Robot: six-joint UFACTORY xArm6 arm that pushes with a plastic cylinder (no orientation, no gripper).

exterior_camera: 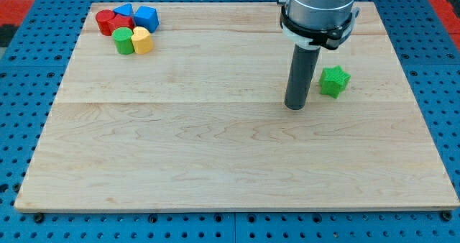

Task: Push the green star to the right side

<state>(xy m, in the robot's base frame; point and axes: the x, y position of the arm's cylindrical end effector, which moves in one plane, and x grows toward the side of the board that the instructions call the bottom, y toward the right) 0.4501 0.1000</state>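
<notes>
One green plastic star block (pixel 334 81) is seen just right of my tip (pixel 295 106). No claw is fitted, so no claw state can be told. A steady rightward push through its centre is advised.

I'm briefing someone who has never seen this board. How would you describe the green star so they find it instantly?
Start at the wooden board and look at its right half, well clear of the view's right edge. There the green star sits alone, just to the view's right of my tip. The only other green block, the green cylinder, is round and packed in the cluster at the view's top left.
</notes>
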